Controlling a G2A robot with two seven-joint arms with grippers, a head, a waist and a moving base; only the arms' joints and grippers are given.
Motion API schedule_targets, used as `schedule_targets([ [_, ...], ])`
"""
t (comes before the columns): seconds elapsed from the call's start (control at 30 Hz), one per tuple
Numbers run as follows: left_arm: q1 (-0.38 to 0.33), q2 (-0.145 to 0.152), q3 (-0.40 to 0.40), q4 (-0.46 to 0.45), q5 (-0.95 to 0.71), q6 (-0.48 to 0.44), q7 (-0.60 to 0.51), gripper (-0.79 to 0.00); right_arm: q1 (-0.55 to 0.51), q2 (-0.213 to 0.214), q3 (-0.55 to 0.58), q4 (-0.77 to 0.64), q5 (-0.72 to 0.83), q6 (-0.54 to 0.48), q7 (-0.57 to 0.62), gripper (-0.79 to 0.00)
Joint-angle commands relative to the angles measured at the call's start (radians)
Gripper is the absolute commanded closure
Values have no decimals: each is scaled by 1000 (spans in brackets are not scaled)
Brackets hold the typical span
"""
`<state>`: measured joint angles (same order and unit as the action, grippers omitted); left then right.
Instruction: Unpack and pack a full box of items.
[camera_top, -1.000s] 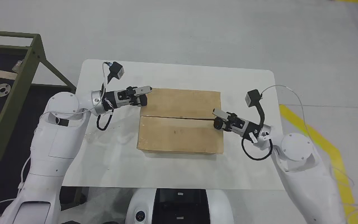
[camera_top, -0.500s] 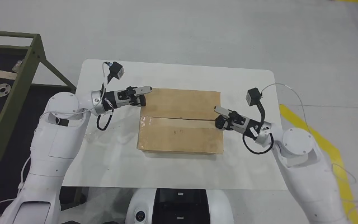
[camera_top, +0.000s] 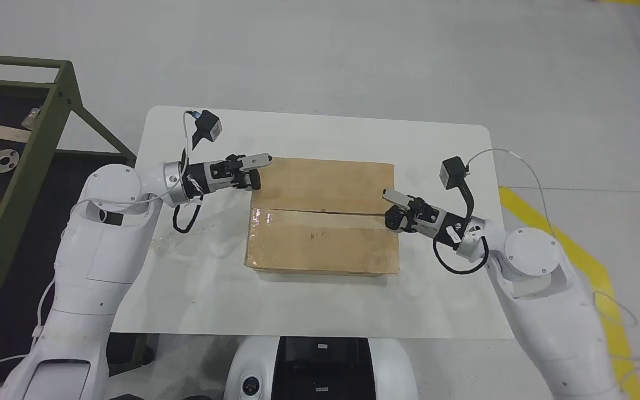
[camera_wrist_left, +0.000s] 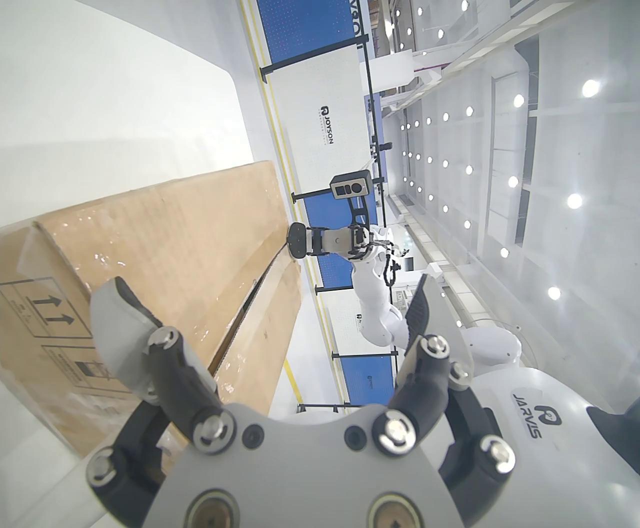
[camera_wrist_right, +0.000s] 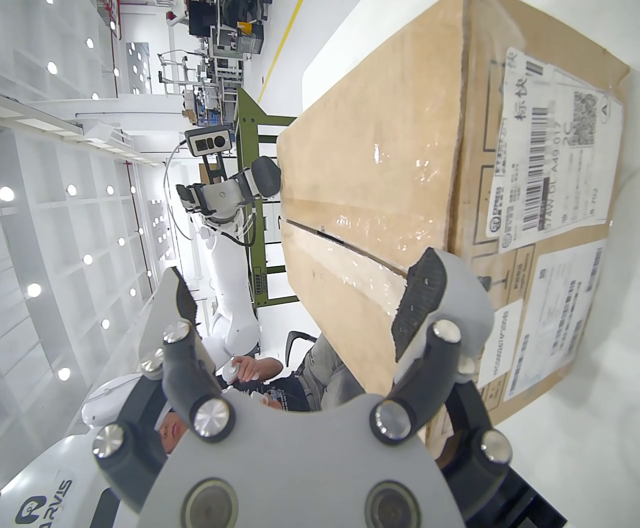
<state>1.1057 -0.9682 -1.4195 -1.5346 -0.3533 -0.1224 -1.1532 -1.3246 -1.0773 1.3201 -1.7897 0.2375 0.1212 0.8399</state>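
Listing our holdings at the table (camera_top: 440, 150), top view as the dial.

1. Box (camera_top: 320, 215), cardboard, one. It sits at the middle of the table with its long side running 9 to 3 o'clock. Both flaps are down and meet along a seam (camera_top: 320, 209), which has a glossy strip over it that we take for clear tape. The 3 o'clock end carries shipping labels (camera_wrist_right: 550, 150). We judge unpacking not yet begun, and the contents are hidden.

2. Left gripper (camera_top: 258, 168), at about 10 o'clock of the box, by its far end corner. The forearm lies low and level, pointing toward 3 o'clock. The fingers are spread wide with nothing between them, one against the end face and the other above the top. We cannot tell whether it touches.

3. Right gripper (camera_top: 392, 208), at 3 o'clock of the box, level with the seam's end. The forearm points toward 9 o'clock. The fingers are wide apart and empty, one close to the top edge.

We read the opposed stations as a way to brace the box while the seam is worked.
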Motion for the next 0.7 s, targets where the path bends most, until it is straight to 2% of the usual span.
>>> schedule_targets([
  [0.0,0,0,0,0,0,0,0,-785,0,0,0,0,0,0,0,-785],
  [0.33,35,5,-60,-66,-34,-17,107,-785,0,0,0,0,0,0,0,-785],
  [0.5,115,9,-123,-105,-70,-16,188,-785,0,0,0,0,0,0,0,-785],
  [0.67,235,11,-193,-180,-81,-27,285,-785,0,0,0,0,0,0,0,-785],
])
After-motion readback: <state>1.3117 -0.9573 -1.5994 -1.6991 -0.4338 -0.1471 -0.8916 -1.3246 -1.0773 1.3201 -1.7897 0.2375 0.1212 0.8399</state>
